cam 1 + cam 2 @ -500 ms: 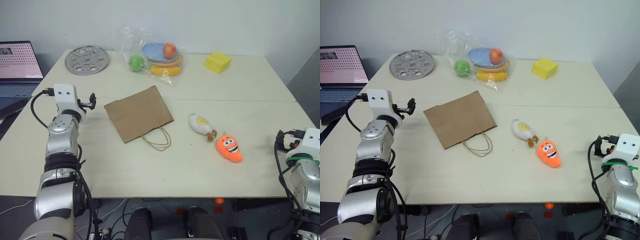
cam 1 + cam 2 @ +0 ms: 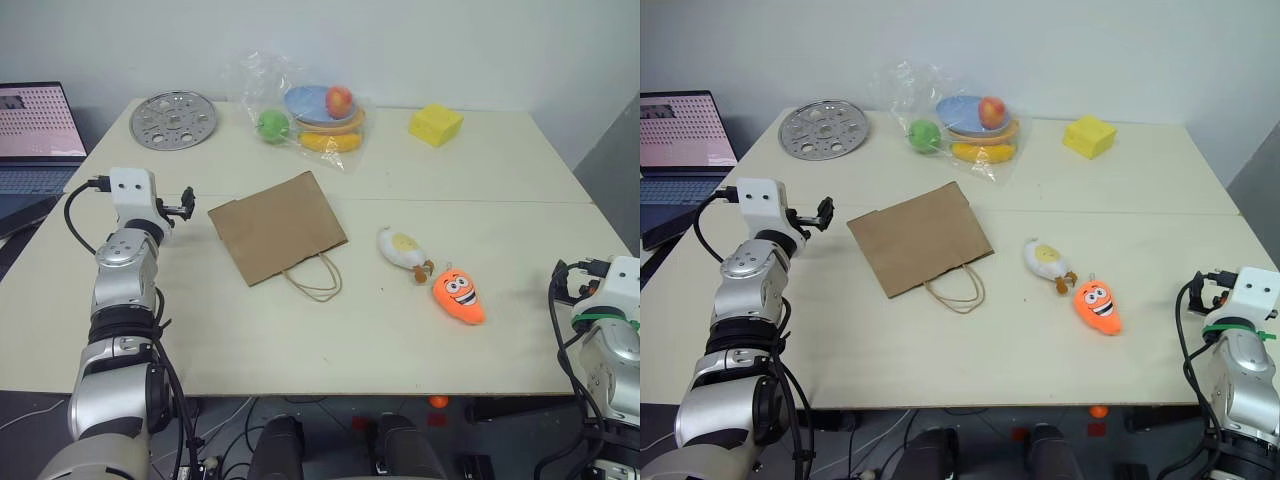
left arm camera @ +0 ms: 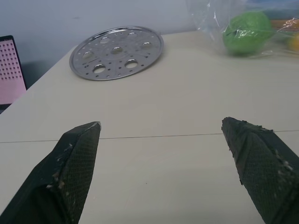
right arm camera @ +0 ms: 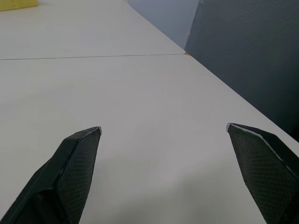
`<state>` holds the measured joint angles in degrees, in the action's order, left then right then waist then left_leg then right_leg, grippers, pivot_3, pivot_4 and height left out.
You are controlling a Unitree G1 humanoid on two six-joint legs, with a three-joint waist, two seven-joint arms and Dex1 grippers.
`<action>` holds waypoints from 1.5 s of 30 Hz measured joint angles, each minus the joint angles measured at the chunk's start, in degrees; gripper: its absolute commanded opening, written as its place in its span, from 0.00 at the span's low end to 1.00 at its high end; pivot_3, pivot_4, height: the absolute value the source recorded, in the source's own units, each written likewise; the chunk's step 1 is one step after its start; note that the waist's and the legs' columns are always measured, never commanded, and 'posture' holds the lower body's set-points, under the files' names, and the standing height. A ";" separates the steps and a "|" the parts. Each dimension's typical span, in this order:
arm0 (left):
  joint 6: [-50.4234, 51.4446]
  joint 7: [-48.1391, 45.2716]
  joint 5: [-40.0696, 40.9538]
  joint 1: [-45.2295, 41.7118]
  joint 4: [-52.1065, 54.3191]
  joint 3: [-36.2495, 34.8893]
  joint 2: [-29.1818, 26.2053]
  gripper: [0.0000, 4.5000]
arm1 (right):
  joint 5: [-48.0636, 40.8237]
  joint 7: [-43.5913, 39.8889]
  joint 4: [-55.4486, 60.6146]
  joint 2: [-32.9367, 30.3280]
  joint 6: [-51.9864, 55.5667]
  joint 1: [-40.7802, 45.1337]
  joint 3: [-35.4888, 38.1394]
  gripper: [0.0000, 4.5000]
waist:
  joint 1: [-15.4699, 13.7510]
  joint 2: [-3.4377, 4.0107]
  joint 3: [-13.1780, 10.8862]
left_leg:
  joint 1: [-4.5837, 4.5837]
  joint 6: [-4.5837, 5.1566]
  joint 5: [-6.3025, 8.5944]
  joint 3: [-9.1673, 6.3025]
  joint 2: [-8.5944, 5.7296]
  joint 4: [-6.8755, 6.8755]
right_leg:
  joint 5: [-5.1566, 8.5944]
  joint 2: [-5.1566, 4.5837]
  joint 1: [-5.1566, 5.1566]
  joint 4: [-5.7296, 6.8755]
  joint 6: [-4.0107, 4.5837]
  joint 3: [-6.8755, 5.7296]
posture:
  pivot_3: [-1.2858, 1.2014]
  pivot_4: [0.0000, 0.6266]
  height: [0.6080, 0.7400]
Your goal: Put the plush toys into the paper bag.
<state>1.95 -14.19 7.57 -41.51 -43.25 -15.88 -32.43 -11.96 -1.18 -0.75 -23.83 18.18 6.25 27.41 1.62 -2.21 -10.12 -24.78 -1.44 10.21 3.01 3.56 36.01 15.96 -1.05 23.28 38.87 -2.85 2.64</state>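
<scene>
The brown paper bag (image 2: 277,227) lies flat in the middle of the table, its looped handles (image 2: 315,278) pointing toward me. To its right lie the two plush toys: a white one with a yellow spot (image 2: 403,248) and, just in front of it, an orange carrot with a smiling face (image 2: 458,296). My left gripper (image 2: 185,203) hovers left of the bag, open, with nothing between its fingers (image 3: 74,158). At the table's right edge my right gripper (image 4: 163,128) is also open and empty, right of the carrot.
A perforated metal disc (image 2: 173,119) sits at the back left. A clear plastic bag of fruit and plates (image 2: 305,115) is at the back centre, a yellow block (image 2: 435,125) at the back right. A laptop (image 2: 35,135) stands off the table's left side.
</scene>
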 measured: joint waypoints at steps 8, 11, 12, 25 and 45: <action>0.37 -0.40 1.36 0.57 1.72 -0.91 0.05 0.99 | 0.07 -0.06 0.00 -0.09 0.00 1.32 -0.28 1.00 | 0.01 0.00 0.00 | 0.00 0.00 0.00 0.00 0.01 0.00 | 0.00 0.00 0.00 0.00 0.00 0.00 | 0.52 0.24 1.00; 1.59 -2.07 4.22 1.08 4.63 -2.64 0.08 0.99 | 0.12 -0.50 0.00 -0.66 0.03 1.65 -0.61 1.00 | 0.01 0.00 0.00 | 0.00 0.00 0.00 -0.01 0.01 0.00 | 0.00 0.00 0.00 0.00 0.00 -0.01 | 0.52 0.24 1.00; 2.39 -3.51 5.19 1.04 5.83 -2.66 -0.07 0.99 | -0.04 -1.36 0.13 -1.26 0.42 1.85 -0.85 1.00 | 0.02 0.00 0.00 | -0.01 0.00 0.00 -0.01 0.00 0.00 | 0.00 0.00 0.00 0.00 0.00 -0.01 | 0.52 0.24 1.00; 19.19 -43.71 14.37 1.41 34.64 14.07 -9.70 0.99 | -19.38 -33.32 19.35 -18.49 18.55 6.60 -10.83 1.00 | 0.07 0.02 0.00 | 0.00 0.01 0.02 -0.09 0.02 -0.11 | 0.03 0.04 0.00 -0.01 0.05 -0.06 | 0.52 0.24 1.00; 6.30 -44.85 -1.10 13.58 36.86 27.96 -3.71 0.99 | -34.50 -32.55 40.47 -22.43 34.23 3.86 -16.20 1.00 | -0.12 -0.01 0.00 | -0.09 0.06 -0.01 0.11 0.01 0.06 | 0.11 -0.16 -0.03 -0.19 0.32 0.00 | 0.52 0.24 1.00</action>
<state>8.24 -59.04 6.47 -27.93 -6.39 12.08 -36.15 -46.47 -33.72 39.72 -46.26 52.41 10.12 11.21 1.49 -2.22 -10.12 -24.87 -1.38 10.20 3.12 3.57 36.06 16.06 -1.21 23.26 38.68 -2.53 2.64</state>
